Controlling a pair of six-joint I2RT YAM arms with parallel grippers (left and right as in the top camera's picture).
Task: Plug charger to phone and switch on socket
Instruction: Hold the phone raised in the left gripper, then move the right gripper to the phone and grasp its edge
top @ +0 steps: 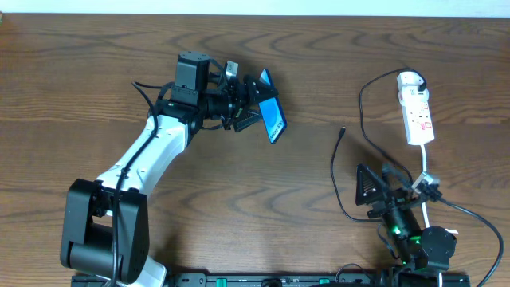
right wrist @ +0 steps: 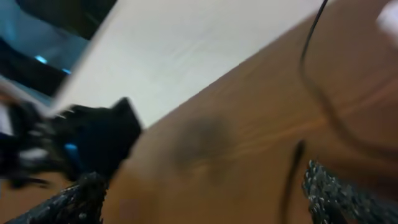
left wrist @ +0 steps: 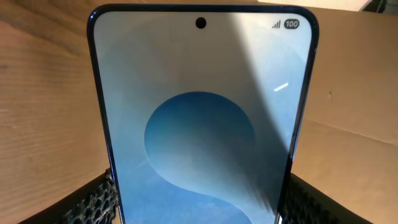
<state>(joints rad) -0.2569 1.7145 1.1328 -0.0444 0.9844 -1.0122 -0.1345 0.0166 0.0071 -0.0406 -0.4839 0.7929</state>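
Got the phone (top: pixel 272 118) pinched in the left gripper (top: pixel 253 104), punch-hole end tipped back toward the wrist cam.

Clamped by both long edges near the middle between the mesh-padded fingers (left wrist: pixel 93 202), spread only as wide as the phone itself. From the wrist cam: long axis running crosswise to the fingers, screen facing the lens, pale grey-blue with a darker blue round swirl, signal bars and a "100" badge up in the corner, a shadow band down the right side. From overhead: just a slanted blue sliver over the table (top: pixel 96 64), near the middle, exact tilt hard to call. Well apart on the right: right gripper (top: pixel 382 187) gaping wide with nothing in it, close by the charger (top: pixel 342 131) lying loose on the wood, tip pointing away from the robot, and the socket (top: pixel 417 108) further back.
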